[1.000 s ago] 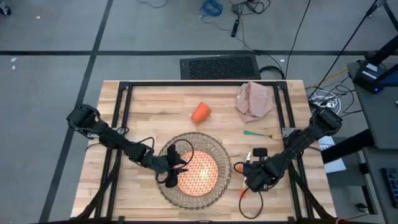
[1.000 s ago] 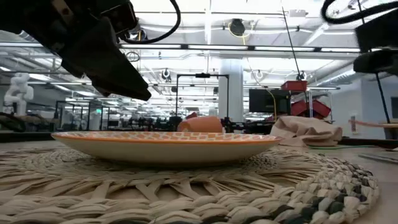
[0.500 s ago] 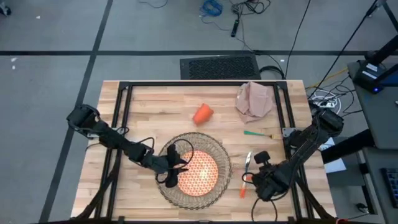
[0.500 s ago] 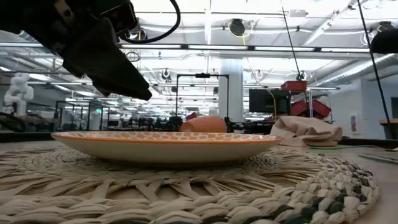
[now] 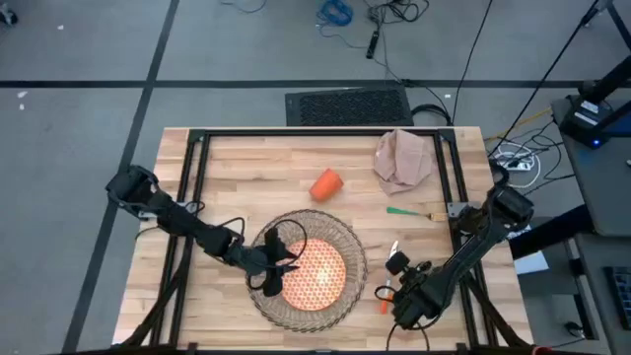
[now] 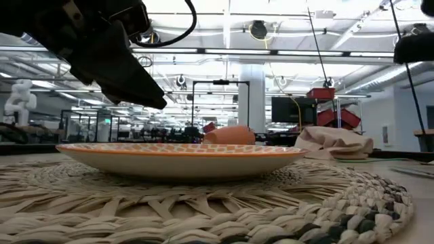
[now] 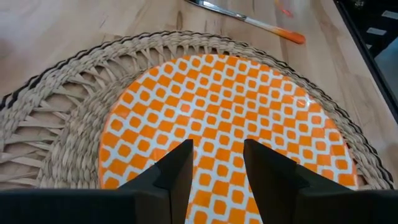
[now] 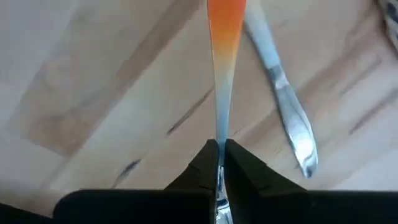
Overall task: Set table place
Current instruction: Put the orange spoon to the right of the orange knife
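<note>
Fingers of the right gripper (image 8: 219,163) pinch the thin metal end of an orange-handled utensil (image 8: 225,37), lower right of the high view, just beside the woven placemat (image 5: 340,237). A second piece of cutlery (image 8: 287,112) lies on the worktop (image 5: 256,168) next to it. Over the patterned plate (image 7: 249,106), lower centre, the left gripper (image 7: 216,163) hovers with fingers narrowly apart, holding nothing. Orange cup (image 5: 324,184) lies near the middle, napkin (image 5: 402,160) toward the upper right.
</note>
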You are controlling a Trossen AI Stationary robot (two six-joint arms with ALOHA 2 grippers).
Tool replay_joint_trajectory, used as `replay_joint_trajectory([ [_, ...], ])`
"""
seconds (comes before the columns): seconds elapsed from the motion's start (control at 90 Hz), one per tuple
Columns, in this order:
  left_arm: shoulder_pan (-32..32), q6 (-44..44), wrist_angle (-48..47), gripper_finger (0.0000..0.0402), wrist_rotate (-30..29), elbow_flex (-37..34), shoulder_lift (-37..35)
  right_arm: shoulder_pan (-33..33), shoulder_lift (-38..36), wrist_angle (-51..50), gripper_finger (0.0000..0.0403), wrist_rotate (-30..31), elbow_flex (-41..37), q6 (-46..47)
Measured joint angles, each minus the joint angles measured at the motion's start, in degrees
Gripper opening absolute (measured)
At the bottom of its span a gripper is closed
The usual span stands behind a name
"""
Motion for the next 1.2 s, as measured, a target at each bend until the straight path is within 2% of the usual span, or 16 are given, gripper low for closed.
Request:
replay_joint_trajectory([
  [0.289,0.0,-2.24,-0.02,0.0128,-0.18,0.0,0.0,-0.13,-0.53,-4.09,0.0,0.41,-0.31,-9.06],
  [0.667,0.0,-2.14,-0.07,0.0128,-1.01,0.0,0.0,-0.55,-0.56,-2.05,0.0,-1.25,-0.33,-15.04],
  [0.944,0.01,-1.94,-0.09,0.0128,-1.01,0.0,0.0,-1.59,-0.56,-1.06,0.0005,-1.93,-0.44,-15.13],
  [1.2,-0.09,-1.95,-0.09,0.0128,-1.03,0.0,0.0,-2.32,-0.59,1.76,0.0014,-6.38,-3.96,-15.06],
])
